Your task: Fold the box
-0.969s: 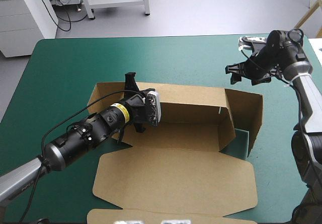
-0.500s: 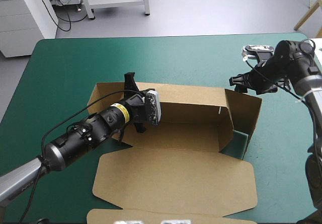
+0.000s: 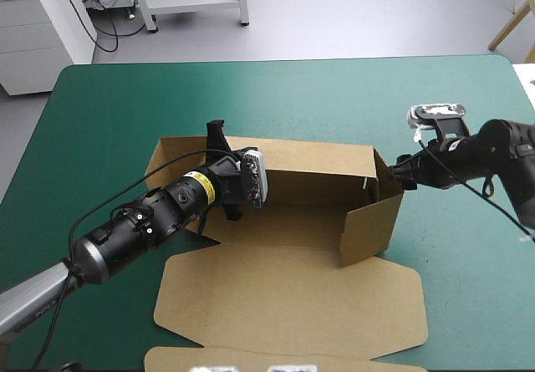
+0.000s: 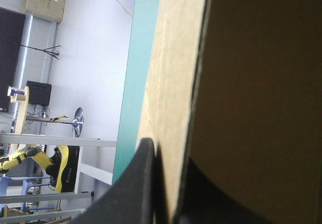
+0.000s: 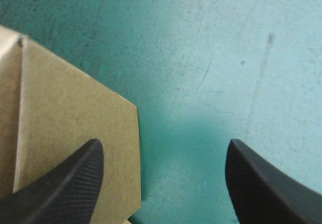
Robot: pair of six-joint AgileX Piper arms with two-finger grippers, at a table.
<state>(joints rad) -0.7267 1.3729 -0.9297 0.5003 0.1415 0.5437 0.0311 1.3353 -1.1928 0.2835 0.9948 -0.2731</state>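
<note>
One risk: right fingers [image 5: 65, 194] stand apart at the end flap [image 3: 372, 221], which may spring open; left fingers [image 4: 141, 189] clamp the box [image 3: 292, 297] by its wall.

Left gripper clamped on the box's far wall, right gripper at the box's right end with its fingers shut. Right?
No: the right gripper is open, fingers standing well apart, as the right wrist view shows. The left gripper is indeed clamped on the far wall of the box, and the right one is at its right end.
</note>
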